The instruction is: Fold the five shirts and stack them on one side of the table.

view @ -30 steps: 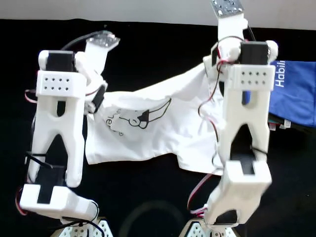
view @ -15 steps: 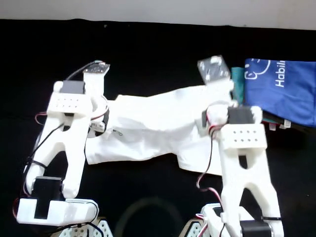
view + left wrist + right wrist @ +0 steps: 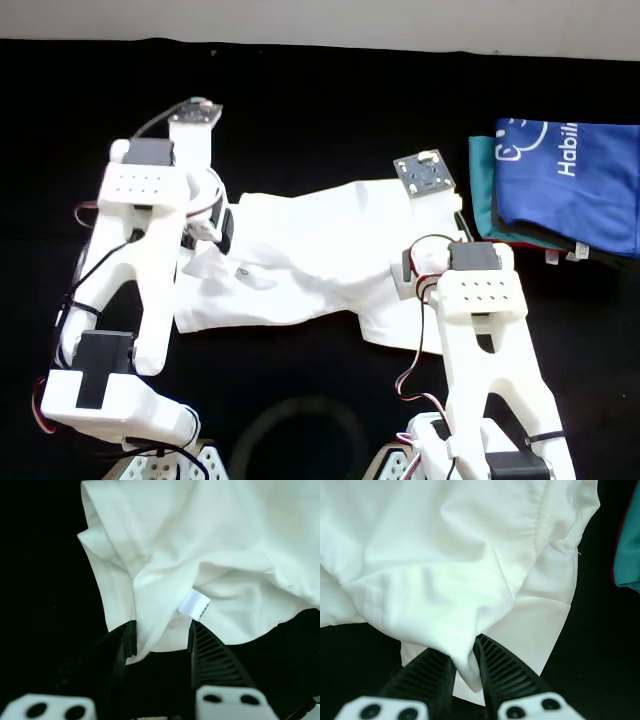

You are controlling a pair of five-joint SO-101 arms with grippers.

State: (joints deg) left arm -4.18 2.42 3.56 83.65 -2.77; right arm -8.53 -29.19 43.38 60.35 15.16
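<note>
My left end effector (image 3: 160, 632) sits at the left edge of the white shirt (image 3: 310, 260). Its jaws are part open with a doubled hem lying between them, though I can't quite judge from here whether the pads bite. The shirt lies rumpled mid-bench (image 3: 320, 100), partly folded over itself. My right end effector (image 3: 465, 652) is pinched nearly closed on a tuck of cloth at the shirt's right side, near the folded stack (image 3: 570, 190). To fold well, I should lay both edges down level, let go together, and leave no bunching underneath.
</note>
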